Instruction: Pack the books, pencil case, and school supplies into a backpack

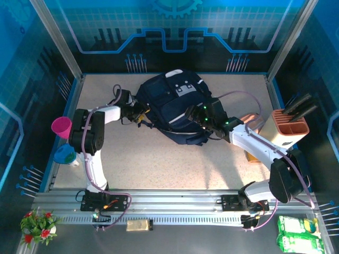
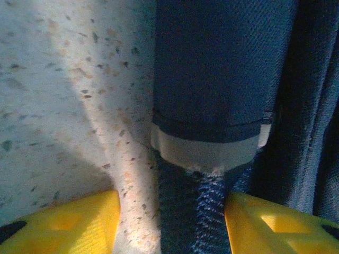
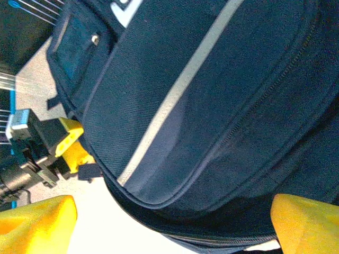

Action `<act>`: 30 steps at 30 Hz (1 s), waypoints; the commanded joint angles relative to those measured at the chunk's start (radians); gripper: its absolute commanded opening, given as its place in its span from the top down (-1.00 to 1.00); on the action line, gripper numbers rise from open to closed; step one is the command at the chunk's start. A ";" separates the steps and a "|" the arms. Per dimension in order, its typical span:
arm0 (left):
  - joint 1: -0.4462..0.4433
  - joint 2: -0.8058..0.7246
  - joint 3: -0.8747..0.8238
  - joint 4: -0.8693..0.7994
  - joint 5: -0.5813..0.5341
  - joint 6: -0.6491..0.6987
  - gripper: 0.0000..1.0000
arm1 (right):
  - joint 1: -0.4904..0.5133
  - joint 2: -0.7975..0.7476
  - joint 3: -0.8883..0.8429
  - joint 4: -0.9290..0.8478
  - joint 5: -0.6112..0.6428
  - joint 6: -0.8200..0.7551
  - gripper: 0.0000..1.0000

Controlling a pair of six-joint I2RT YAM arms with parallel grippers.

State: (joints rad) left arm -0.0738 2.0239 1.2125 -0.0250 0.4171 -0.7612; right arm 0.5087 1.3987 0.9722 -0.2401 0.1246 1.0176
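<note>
The dark navy backpack lies in the middle of the table with its white-grey patches up. My left gripper is at its left edge. In the left wrist view the yellow fingers stand apart around a blue woven strap that ends in a grey tab; the left finger is clear of it. My right gripper hangs over the backpack's right side. Its jaws are wide open, with the zipped lower rim of the backpack between them. The books are out of view, as are the pencil case and the school supplies.
A beige holder with black handles stands at the right edge. A magenta cup and a blue object sit at the left edge. A pinkish-brown thing peeks out behind the right arm. Bare tabletop lies in front of the backpack.
</note>
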 commanded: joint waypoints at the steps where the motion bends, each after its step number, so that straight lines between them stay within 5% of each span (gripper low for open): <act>1: 0.008 0.031 0.043 0.054 0.066 0.000 0.02 | 0.014 0.026 0.039 -0.055 0.005 0.029 -0.89; 17: 0.009 -0.022 0.016 0.123 0.106 -0.030 1.00 | 0.013 0.219 0.150 -0.110 -0.070 -0.034 -0.74; 30: 0.009 -0.346 -0.270 0.125 0.077 -0.098 1.00 | -0.056 0.446 0.311 -0.027 -0.156 -0.306 -0.70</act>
State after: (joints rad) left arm -0.0727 1.7683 0.9840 0.0921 0.4747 -0.8410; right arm 0.4782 1.8011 1.2312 -0.3279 0.0067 0.8406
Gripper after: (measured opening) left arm 0.055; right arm 0.851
